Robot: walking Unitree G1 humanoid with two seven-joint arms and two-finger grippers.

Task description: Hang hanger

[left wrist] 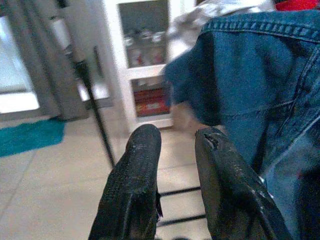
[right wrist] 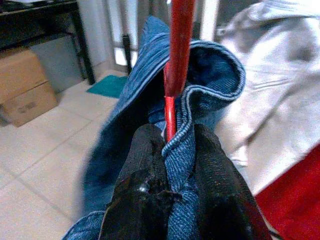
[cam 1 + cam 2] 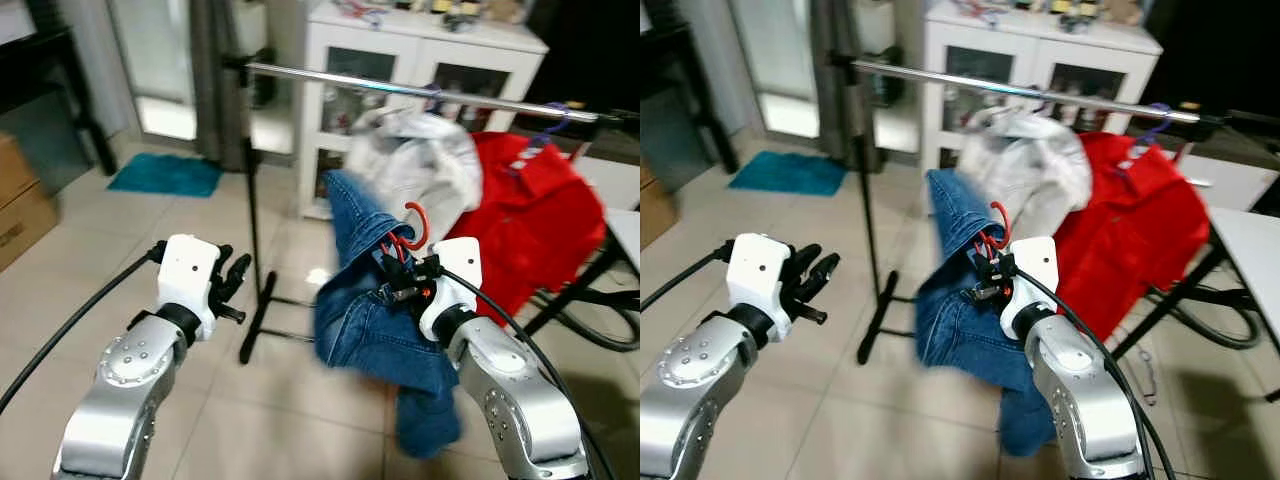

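Chrome clothes rail (image 3: 420, 92) spans the room, carrying a red garment (image 3: 540, 220) and a white garment (image 3: 420, 165). Below the rail, a blue denim jacket (image 3: 365, 310) hangs on a red hanger (image 3: 415, 228), which the right gripper (image 2: 170, 145) clenches through the collar. Off to the left, the left gripper (image 1: 175, 165) hovers with fingers slightly parted, grasping nothing.

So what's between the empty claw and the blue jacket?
The rail's black stand and tiled floor between the left claw and blue denim jacket, in the eye views.
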